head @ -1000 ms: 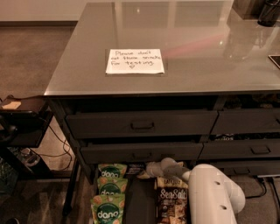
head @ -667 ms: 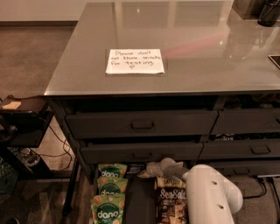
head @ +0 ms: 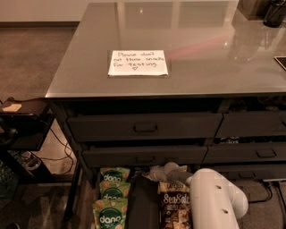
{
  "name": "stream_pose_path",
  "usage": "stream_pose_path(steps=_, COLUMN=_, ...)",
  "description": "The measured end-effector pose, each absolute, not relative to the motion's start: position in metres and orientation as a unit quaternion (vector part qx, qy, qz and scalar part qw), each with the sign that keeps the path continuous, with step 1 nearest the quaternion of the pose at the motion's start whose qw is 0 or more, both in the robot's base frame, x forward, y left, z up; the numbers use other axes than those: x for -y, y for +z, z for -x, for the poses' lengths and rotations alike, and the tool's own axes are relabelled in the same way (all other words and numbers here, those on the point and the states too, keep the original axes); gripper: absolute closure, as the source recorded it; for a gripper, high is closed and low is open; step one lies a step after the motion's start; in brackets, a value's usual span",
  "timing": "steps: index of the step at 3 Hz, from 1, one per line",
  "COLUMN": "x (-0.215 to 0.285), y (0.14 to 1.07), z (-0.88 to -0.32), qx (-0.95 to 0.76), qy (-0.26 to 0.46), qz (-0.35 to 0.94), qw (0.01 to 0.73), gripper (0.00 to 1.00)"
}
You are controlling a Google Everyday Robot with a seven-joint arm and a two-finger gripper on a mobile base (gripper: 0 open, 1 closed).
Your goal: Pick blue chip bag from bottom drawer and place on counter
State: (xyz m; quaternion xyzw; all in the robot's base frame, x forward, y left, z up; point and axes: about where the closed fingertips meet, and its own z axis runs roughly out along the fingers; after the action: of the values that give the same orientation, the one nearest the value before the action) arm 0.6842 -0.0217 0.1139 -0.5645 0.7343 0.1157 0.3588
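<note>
The bottom drawer (head: 143, 208) is pulled out at the bottom of the view, with a dark strip down its middle. Green "dang" bags (head: 111, 201) lie in its left part and brown "SeaSalt" bags (head: 175, 206) in its right part. My gripper (head: 156, 172) reaches down into the back of the drawer, just under the drawer fronts, between the two rows of bags. My white arm (head: 216, 201) covers the drawer's right side. The blue chip bag is hidden or out of view. The counter (head: 201, 49) is a glossy grey top with a white handwritten note (head: 137, 62).
Closed dark drawer fronts with handles (head: 145, 127) stand above the open drawer. A small dark side shelf (head: 22, 109) stands at the left, with cables (head: 56, 150) on the floor beside it. A dark object (head: 273, 13) sits on the counter's far right corner.
My white arm has edged slightly to the left. The gripper stays at the back of the drawer. The green and brown bags have not moved.
</note>
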Motion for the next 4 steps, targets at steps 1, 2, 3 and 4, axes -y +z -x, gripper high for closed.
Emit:
stream_pose_path(steps=1, x=0.017, y=0.119, z=-0.678, qx=-0.733, qy=0.117, qz=0.564, qw=0.362, gripper=0.94)
stream_pose_path(steps=2, x=0.012, y=0.131, z=-0.667, qx=-0.726, qy=0.115, qz=0.571, qw=0.366, gripper=1.0)
stream_pose_path(steps=3, x=0.007, y=0.15, z=-0.649, qx=-0.717, qy=0.113, qz=0.581, qw=0.37, gripper=1.0)
stream_pose_path(steps=4, x=0.006, y=0.173, z=-0.63, qx=-0.707, qy=0.106, qz=0.593, qw=0.371, gripper=1.0)
